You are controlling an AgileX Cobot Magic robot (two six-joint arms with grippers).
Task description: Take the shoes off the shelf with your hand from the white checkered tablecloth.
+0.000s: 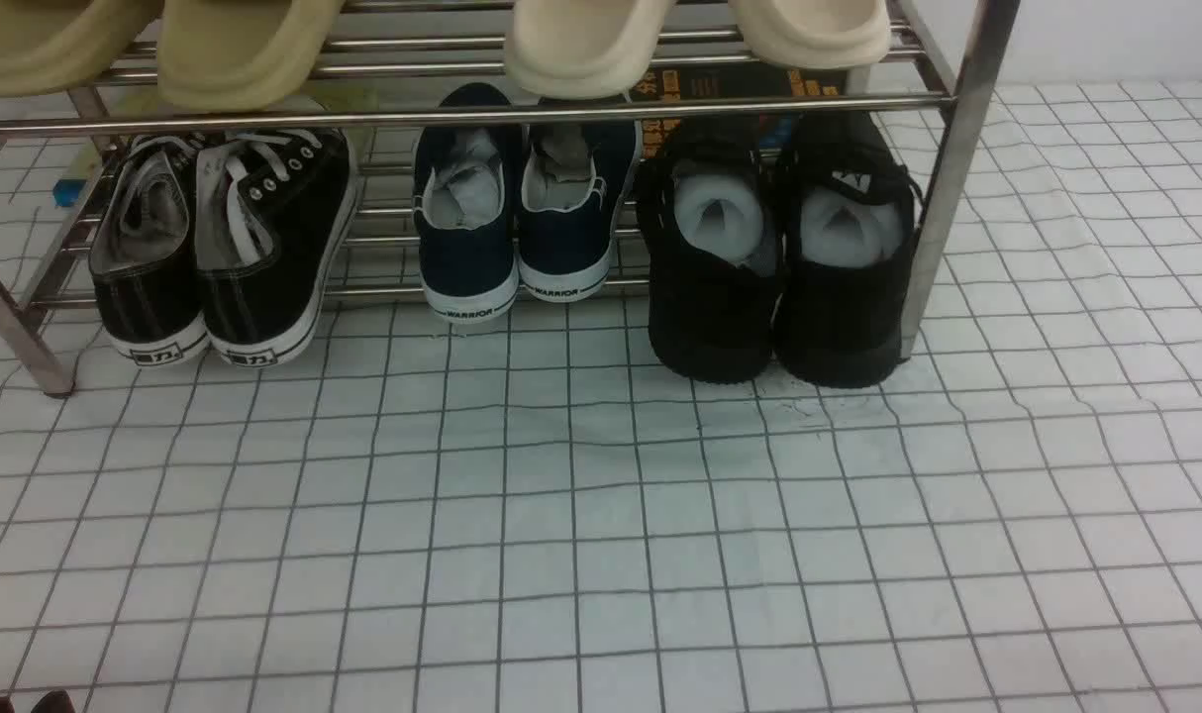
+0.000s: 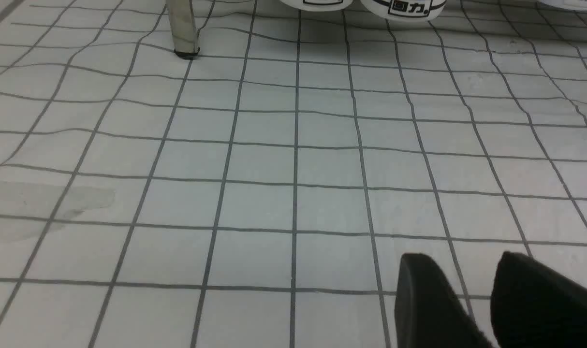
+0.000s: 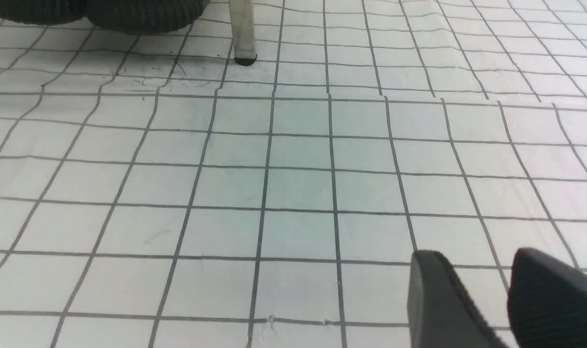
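- The shoes sit at the right end of the shelf's bottom tier, just beside its right leg. Their heels face the robot and their toes point away.
- The right pincer hangs low over the cloth, jaws partly apart and empty. The heels lie ahead of it, close together.
- The left pincer is likewise parted and empty, and faces the shelf's left leg.
- The right arm looks nearer, so a forward reach along the shoes' length suits.
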